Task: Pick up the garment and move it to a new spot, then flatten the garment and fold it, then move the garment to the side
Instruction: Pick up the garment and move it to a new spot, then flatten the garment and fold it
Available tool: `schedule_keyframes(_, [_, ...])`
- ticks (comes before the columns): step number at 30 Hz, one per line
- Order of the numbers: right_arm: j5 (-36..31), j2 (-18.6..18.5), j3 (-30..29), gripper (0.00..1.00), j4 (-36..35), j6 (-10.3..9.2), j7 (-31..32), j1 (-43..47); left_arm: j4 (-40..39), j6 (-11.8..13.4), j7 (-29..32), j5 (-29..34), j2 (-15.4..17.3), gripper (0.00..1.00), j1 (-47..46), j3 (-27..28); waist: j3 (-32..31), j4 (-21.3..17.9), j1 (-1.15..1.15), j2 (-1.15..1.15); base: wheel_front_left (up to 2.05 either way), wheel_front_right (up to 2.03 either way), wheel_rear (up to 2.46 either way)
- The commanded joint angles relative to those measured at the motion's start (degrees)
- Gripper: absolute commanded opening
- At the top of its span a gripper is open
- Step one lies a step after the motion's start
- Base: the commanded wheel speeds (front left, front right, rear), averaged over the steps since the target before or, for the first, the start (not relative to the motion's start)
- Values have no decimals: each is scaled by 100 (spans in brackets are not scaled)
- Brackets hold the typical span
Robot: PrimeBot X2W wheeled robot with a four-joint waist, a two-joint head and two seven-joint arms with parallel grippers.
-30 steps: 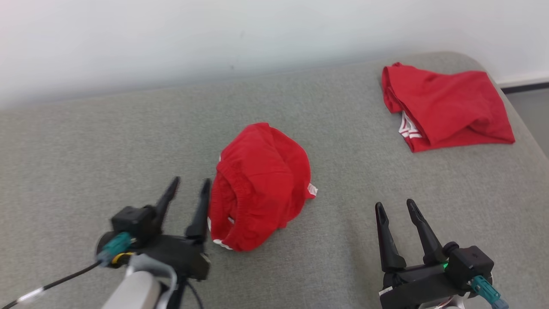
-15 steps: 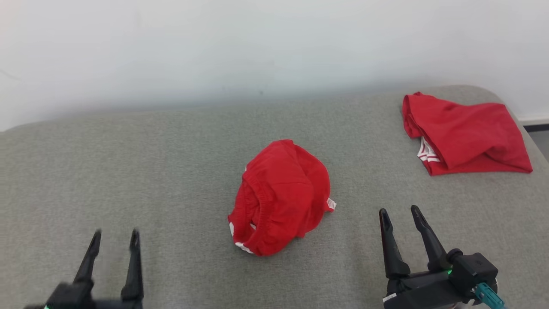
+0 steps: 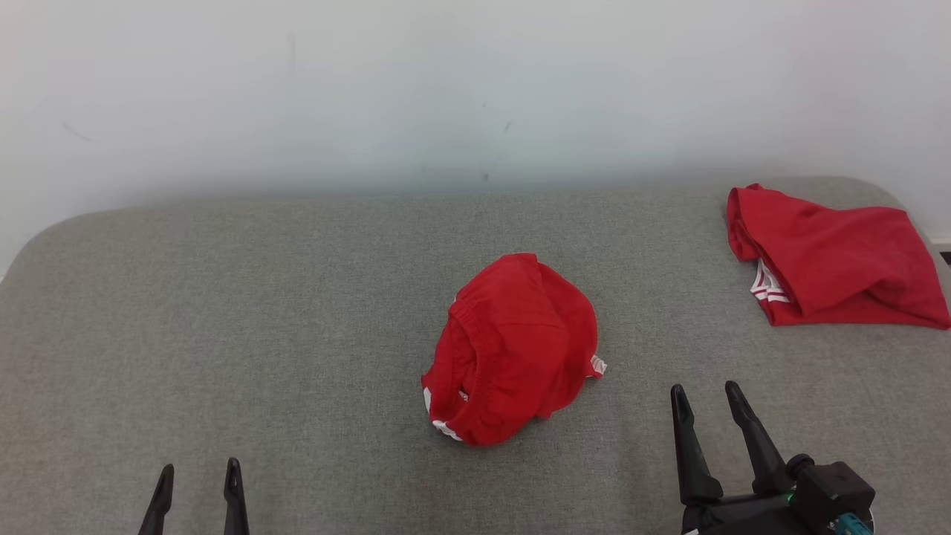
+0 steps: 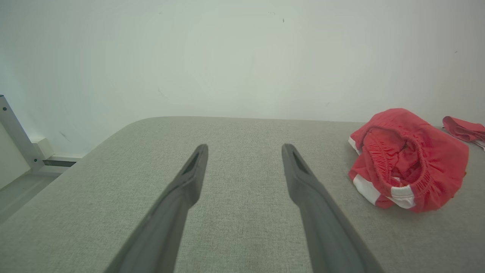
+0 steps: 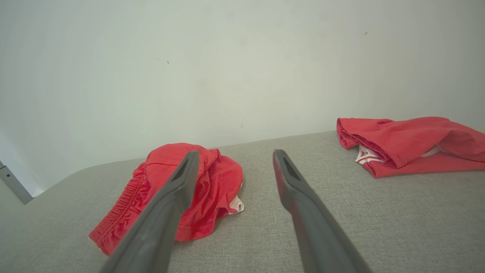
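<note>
A crumpled red garment (image 3: 513,349) with a white trim and an elastic waistband lies bunched in the middle of the grey padded surface (image 3: 297,297); it also shows in the left wrist view (image 4: 407,159) and the right wrist view (image 5: 182,189). My left gripper (image 3: 199,475) stands open at the lower left, well apart from the garment, with nothing between its fingers. My right gripper (image 3: 706,396) stands open at the lower right, a short way to the right of the garment, also holding nothing.
A second red garment (image 3: 836,256) with white stripes lies flat at the back right corner, near the surface's edge. A pale wall (image 3: 446,89) runs along the back. A grey metal bar (image 4: 15,132) and floor show past the left edge.
My left gripper has drawn back from beside the garment to the lower left edge. The head camera has tilted up, so the whole scene sits lower. The garment has not moved.
</note>
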Motion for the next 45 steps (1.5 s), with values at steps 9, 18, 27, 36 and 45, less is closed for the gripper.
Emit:
schedule_keyframes(9, [89,7,61,100,33,-15,-24,100,157,-375,-17,321,-397,100,3,424,13,-12,1,0,0,0,0])
schedule_keyframes(18, [136,7,74,100,113,-15,-24,150,373,-560,-17,486,-547,100,-156,644,10,-52,1,0,0,0,0])
schedule_keyframes(27, [147,7,96,100,167,-15,-24,135,506,-647,-17,520,-580,100,-216,671,7,-68,1,0,0,0,0])
schedule_keyframes(36, [145,7,101,100,171,-15,-24,126,517,-662,-17,441,-584,100,-227,641,29,-72,1,0,0,0,0])
schedule_keyframes(45, [112,7,81,100,171,-15,-24,128,506,-664,-17,413,-583,100,-232,657,53,-77,1,0,0,0,0])
